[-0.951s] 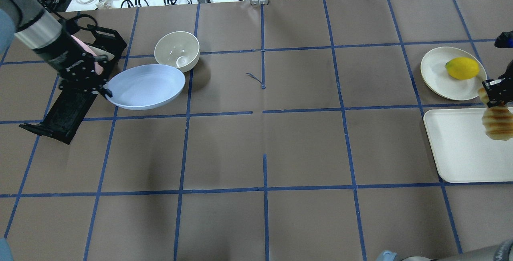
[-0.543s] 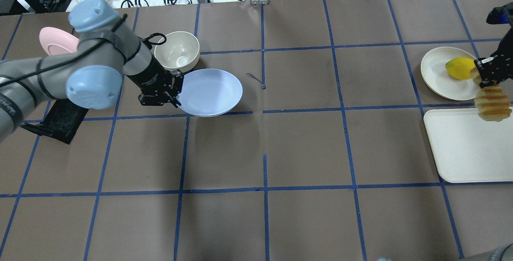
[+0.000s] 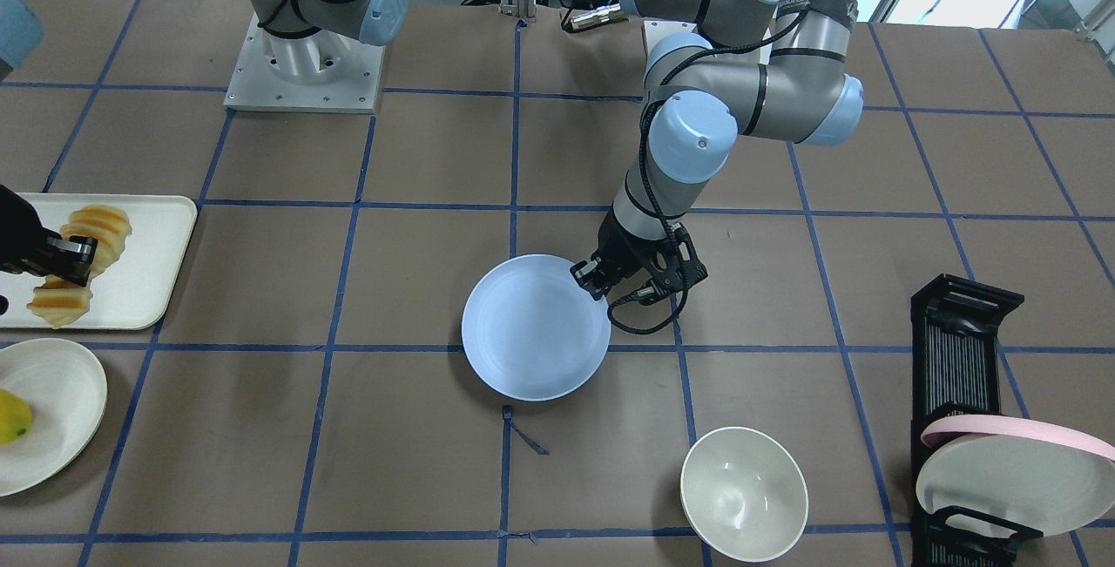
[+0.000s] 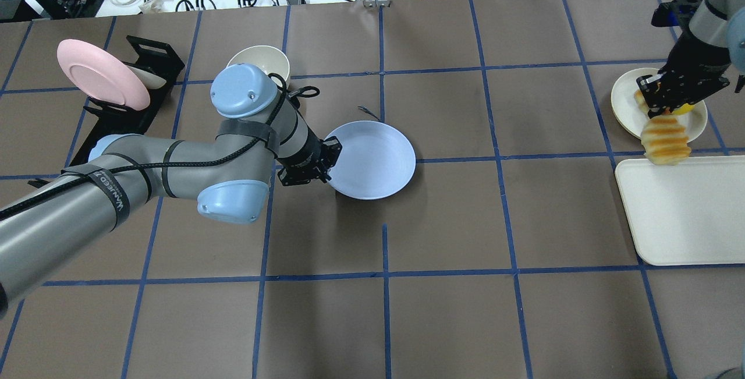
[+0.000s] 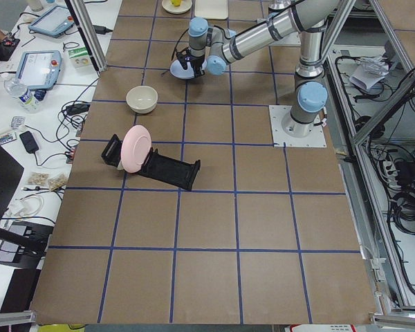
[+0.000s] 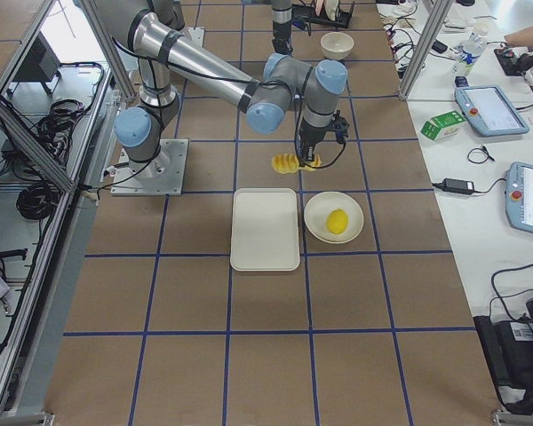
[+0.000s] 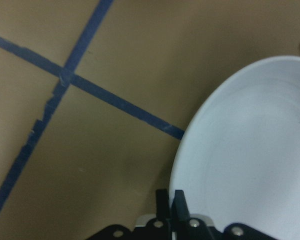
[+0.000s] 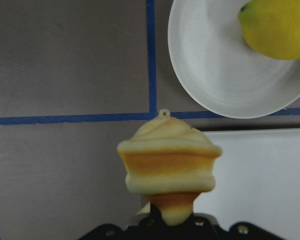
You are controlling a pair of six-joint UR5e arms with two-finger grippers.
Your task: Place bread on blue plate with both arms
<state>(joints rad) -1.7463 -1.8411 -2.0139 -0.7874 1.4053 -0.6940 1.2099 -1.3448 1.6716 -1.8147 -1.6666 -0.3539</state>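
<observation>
Overhead exterior shows my left gripper (image 4: 330,162) pinching the rim of the blue plate (image 4: 378,158) mid-table, my right gripper (image 4: 667,109) clamped on the bread (image 4: 665,139) well apart, so placing isn't done yet.

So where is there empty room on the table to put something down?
Bare: the brown stretch between the blue plate and the white tray, and the row of squares nearest the robot. The tray is bare too. Crowded: around the cream bowl, the black rack with the pink plate, and the lemon's plate, where the right gripper holds the bread.
</observation>
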